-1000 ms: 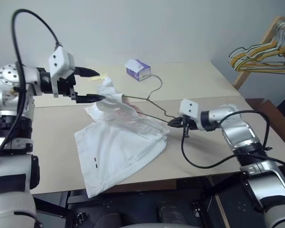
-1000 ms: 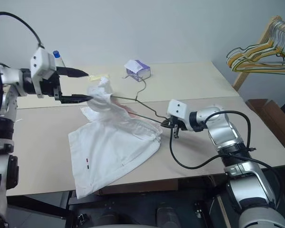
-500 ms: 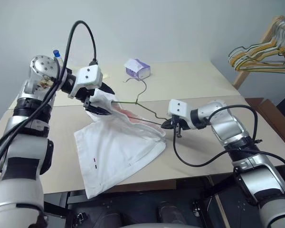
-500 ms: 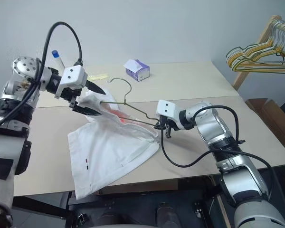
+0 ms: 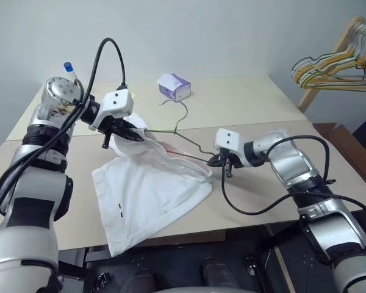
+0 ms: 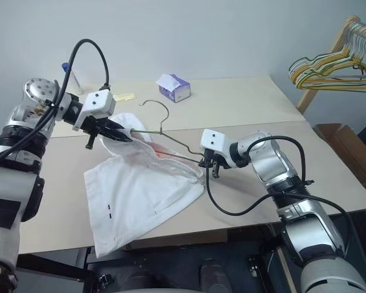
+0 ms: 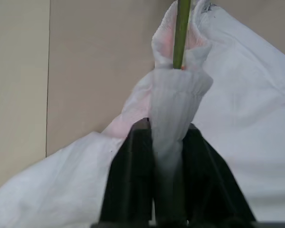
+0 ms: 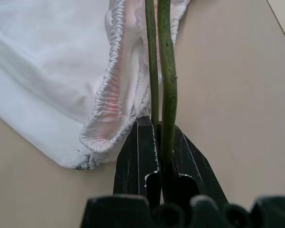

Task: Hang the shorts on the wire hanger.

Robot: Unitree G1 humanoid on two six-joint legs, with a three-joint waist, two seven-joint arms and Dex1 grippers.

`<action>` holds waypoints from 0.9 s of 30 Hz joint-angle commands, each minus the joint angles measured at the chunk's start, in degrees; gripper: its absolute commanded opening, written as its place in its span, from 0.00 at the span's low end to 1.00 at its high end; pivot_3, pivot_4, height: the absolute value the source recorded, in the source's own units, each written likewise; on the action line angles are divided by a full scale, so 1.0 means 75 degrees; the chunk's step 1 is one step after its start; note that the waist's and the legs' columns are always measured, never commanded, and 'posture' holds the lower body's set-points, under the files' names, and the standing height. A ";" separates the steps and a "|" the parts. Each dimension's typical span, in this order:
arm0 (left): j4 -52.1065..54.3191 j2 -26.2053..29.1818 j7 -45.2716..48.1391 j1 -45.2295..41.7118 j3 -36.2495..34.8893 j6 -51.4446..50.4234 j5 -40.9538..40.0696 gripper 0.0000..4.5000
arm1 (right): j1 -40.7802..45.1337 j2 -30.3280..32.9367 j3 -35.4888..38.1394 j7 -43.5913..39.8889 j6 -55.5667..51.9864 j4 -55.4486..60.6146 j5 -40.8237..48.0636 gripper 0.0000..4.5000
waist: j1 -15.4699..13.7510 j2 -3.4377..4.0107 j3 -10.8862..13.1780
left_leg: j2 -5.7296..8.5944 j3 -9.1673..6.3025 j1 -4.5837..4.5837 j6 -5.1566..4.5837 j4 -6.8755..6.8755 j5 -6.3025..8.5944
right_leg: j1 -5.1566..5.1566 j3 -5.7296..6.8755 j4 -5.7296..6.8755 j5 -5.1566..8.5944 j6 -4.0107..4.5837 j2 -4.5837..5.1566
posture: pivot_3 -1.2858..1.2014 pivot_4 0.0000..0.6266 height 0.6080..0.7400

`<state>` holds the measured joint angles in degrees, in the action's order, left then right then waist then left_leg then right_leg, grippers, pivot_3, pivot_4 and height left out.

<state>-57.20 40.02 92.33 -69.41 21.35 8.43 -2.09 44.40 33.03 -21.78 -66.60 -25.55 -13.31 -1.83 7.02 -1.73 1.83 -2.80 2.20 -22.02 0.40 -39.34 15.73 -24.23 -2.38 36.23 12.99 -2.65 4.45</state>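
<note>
- Now the left gripper [image 7: 167,142] is pinching a bunched fold of the shorts' [image 5: 149,195] gathered waistband between its two black fingers [image 7: 128,183], lifting that fold off the tabletop [image 5: 244,104] toward the left edge.
- Meanwhile the rest of the white shorts is lying spread on the tabletop, draping down toward the near edge, where one corner is hanging just over it.
- A small dark mark on the cloth is showing near the shorts' left side.
- The right gripper [image 8: 157,142] is clamping tight on the wire hanger [image 6: 171,137], with two runs of the thin olive-grey wire passing side by side between its fingers [image 8: 140,152].
- The wire hanger is reaching from the right gripper toward the left gripper, with part of its frame lying inside the waistband opening and its hook curving up toward the far side of the tabletop.
- The elastic edge of the shorts is lying just beside the right gripper's fingers, with faint pink showing inside the opening.
- A tissue box [image 5: 174,86] is sitting near the far edge of the tabletop, well apart from the shorts.
- Bunched yellow, green and white hangers [image 5: 332,64] are hanging on a wooden rack beyond the right edge.
</note>
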 commanded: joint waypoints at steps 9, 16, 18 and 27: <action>-0.0337 -0.0043 -0.0412 -0.0108 -0.0333 0.1062 0.0630 0.00 | 0.0004 -0.0166 0.0514 0.0789 0.0619 0.0336 0.0007 0.19 | 0.0044 0.0000 0.0000 | 0.0000 0.0000 0.0004 0.0000 0.0000 0.0000 | 0.0000 -0.0002 0.0002 0.0000 0.0000 0.0000 | 0.48 0.00 1.00; -0.0627 -0.0018 -0.0918 -0.0214 -0.0581 0.1250 0.0943 0.00 | -0.0118 0.0423 0.1408 0.1009 0.0337 0.0543 0.0315 0.72 | 0.0028 0.0000 0.0000 | 0.0001 -0.0001 -0.0001 0.0000 -0.0005 0.0000 | 0.0001 0.0001 0.0000 -0.0001 -0.0001 0.0002 | 0.47 0.00 1.00; -0.0705 0.0024 -0.1007 -0.0270 -0.0653 0.1212 0.0982 0.00 | -0.0081 0.0684 0.1789 0.1032 -0.0102 0.0631 0.0554 0.87 | 0.0026 0.0000 0.0000 | 0.0000 -0.0001 -0.0004 0.0000 -0.0005 0.0000 | 0.0001 0.0002 -0.0002 -0.0002 -0.0003 0.0003 | 0.47 0.00 1.00; -0.0769 0.0057 -0.0566 -0.0595 -0.1341 0.0891 0.0647 0.00 | -0.1459 0.0813 0.2380 0.0865 -0.1652 0.2021 0.1847 1.00 | 0.0154 -0.0002 -0.0001 | -0.0002 -0.0003 0.0003 -0.0001 -0.0009 0.0000 | 0.0007 0.0001 0.0001 -0.0003 -0.0004 0.0000 | 0.47 0.00 1.00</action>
<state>-63.93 39.62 87.89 -71.72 12.97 15.29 4.01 33.97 39.51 -4.15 -60.75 -37.00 -1.48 10.40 8.18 -1.75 1.82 -2.81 2.17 -21.99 0.40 -39.42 15.73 -24.16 -2.37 36.25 12.97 -2.68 4.45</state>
